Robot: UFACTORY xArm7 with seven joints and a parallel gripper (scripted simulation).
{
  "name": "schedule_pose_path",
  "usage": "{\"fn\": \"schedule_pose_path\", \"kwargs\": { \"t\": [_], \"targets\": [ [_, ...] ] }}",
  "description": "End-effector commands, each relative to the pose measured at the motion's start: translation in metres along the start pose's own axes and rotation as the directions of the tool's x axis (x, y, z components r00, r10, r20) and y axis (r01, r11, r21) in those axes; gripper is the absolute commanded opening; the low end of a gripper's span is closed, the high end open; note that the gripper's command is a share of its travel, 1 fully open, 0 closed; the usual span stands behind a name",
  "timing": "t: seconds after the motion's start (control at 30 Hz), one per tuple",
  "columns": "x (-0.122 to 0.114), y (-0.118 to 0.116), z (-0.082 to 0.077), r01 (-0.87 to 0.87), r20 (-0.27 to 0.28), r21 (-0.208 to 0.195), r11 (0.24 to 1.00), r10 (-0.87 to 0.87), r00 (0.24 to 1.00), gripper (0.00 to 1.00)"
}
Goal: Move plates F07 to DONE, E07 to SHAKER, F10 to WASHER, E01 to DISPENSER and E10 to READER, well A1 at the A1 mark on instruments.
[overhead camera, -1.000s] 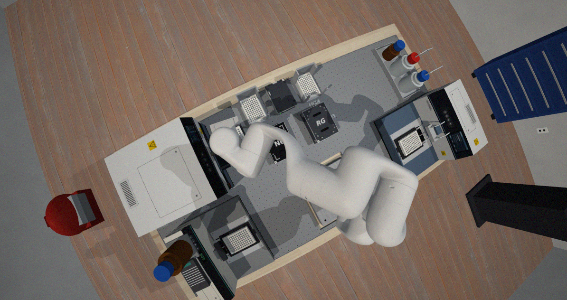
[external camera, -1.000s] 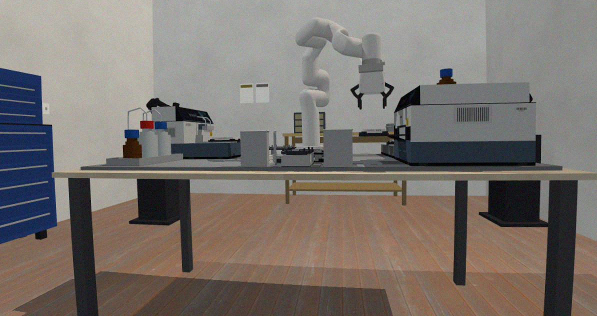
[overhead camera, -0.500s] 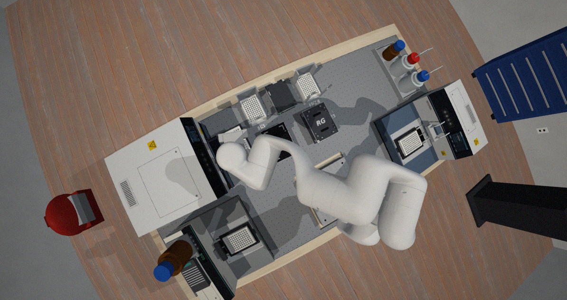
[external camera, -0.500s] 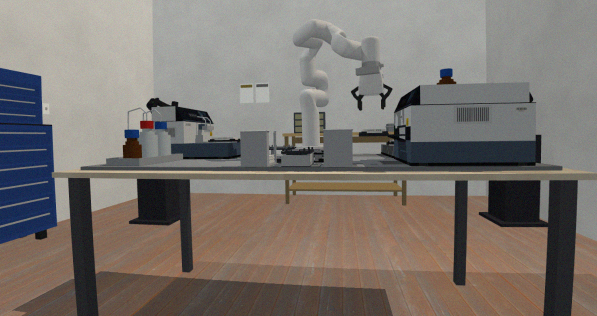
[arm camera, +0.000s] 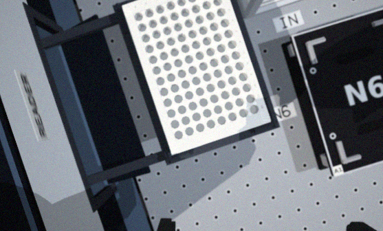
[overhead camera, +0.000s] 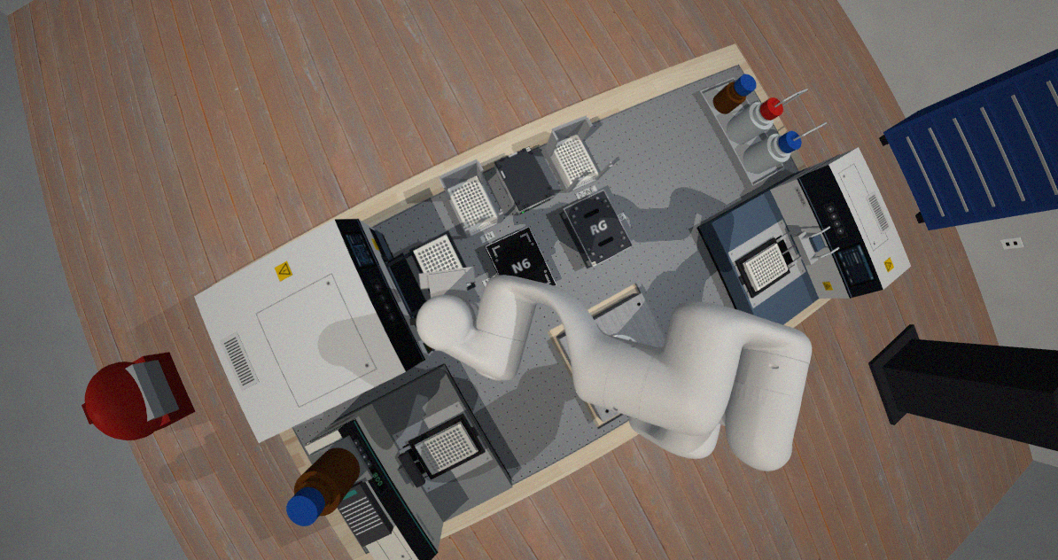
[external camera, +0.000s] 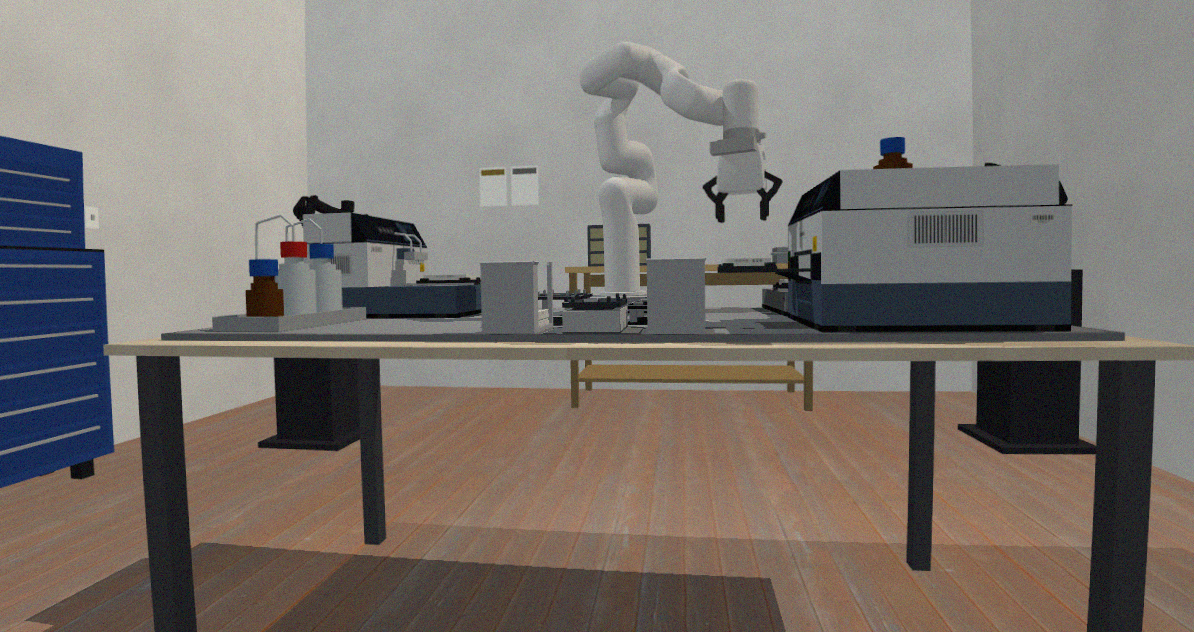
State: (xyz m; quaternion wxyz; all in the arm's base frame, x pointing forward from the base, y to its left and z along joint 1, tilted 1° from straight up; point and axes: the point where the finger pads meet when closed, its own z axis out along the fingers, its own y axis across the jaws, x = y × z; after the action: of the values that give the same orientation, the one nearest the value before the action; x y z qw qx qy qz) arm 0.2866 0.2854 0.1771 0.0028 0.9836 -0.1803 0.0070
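A white well plate (arm camera: 196, 72) (overhead camera: 436, 254) lies flat on the black pull-out tray of READER (arm camera: 27, 103) (overhead camera: 296, 334) (external camera: 935, 249). My gripper (external camera: 741, 203) (arm camera: 261, 225) is open and empty. It hangs high above the deck beside READER's front, and the plate lies just ahead of its fingertips in the wrist view. In the overhead view the arm's wrist hides the gripper. The IN rack (overhead camera: 471, 201) (external camera: 675, 293) and the DONE rack (overhead camera: 573, 158) (external camera: 509, 293) each show a white plate inside. Two more plates (overhead camera: 765, 268) (overhead camera: 446, 447) sit on the right and the near instruments.
The black nest N6 (arm camera: 357, 93) (overhead camera: 518, 256) lies empty right beside the READER tray. Nest RG (overhead camera: 598, 229) is empty too. A dark station (overhead camera: 525, 179) stands between the two racks. Bottles (overhead camera: 755, 116) stand at the far right corner, a brown bottle (overhead camera: 327, 480) at the near left.
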Motion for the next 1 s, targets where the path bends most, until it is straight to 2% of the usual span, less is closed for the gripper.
{"fn": "schedule_pose_path", "kwargs": {
  "t": [0.0, 0.47, 0.6, 0.97],
  "targets": [
    [-0.01, 0.002, -0.002, -0.119, -0.003, 0.006, 0.993, 0.119, 0.993, 1.0],
    [-0.048, 0.014, -0.002, -0.119, -0.003, 0.006, 0.993, 0.119, 0.993, 1.0],
    [-0.061, 0.018, -0.002, -0.271, -0.002, 0.006, 0.963, 0.271, 0.963, 1.0],
    [-0.09, 0.027, -0.002, -0.271, -0.001, 0.006, 0.963, 0.271, 0.963, 1.0]
  ]
}}
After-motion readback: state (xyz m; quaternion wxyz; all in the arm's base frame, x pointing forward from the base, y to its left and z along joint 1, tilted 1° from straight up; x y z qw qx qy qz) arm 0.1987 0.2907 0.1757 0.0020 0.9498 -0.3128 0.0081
